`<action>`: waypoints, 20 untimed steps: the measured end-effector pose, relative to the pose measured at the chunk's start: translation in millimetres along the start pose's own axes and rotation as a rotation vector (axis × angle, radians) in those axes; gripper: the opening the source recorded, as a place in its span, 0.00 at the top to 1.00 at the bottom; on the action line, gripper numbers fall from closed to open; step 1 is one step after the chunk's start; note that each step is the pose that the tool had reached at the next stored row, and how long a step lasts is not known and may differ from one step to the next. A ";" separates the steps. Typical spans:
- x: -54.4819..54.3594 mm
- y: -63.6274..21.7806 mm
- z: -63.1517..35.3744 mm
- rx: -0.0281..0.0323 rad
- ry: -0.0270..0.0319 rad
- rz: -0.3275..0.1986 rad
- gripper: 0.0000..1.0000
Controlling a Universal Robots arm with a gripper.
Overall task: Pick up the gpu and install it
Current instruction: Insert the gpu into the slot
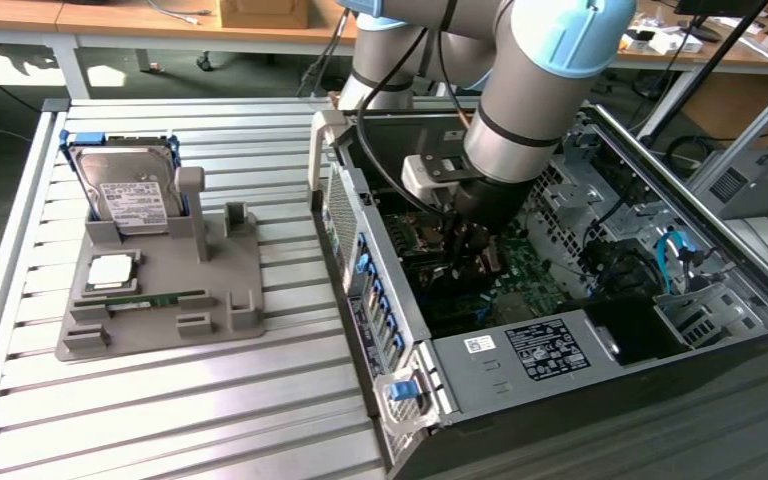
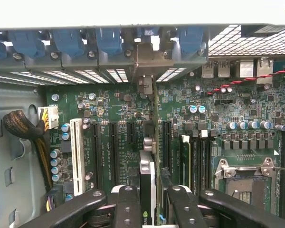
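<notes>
In the wrist view my gripper is shut on the gpu, which I see edge-on as a thin dark card standing upright between the black fingers. The card runs toward the case's rear wall, and its silver end bracket sits at the rear slot openings under the blue latches. It hangs just over the black expansion slots of the green motherboard. From the exterior view, the gripper is low inside the open computer case.
A grey fixture on the slatted table holds a hard drive, a processor chip and a green RAM stick. Inside the case are a white slot, a sleeved cable bundle and the processor socket.
</notes>
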State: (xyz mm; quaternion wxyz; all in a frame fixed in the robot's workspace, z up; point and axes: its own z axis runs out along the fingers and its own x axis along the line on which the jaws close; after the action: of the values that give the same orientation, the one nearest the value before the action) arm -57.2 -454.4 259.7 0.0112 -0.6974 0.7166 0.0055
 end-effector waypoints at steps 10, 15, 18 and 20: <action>0.0 1.1 0.1 0.0000 -0.0002 0.000 0.73; 0.0 1.1 0.1 0.0000 -0.0002 0.000 0.73; -0.1 1.1 0.6 0.0004 -0.0013 0.000 0.67; 0.0 1.1 0.1 0.0000 -0.0003 0.000 0.67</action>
State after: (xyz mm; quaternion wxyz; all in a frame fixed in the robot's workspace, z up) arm -58.3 -454.4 259.6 0.0113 -0.6973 0.7166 0.0056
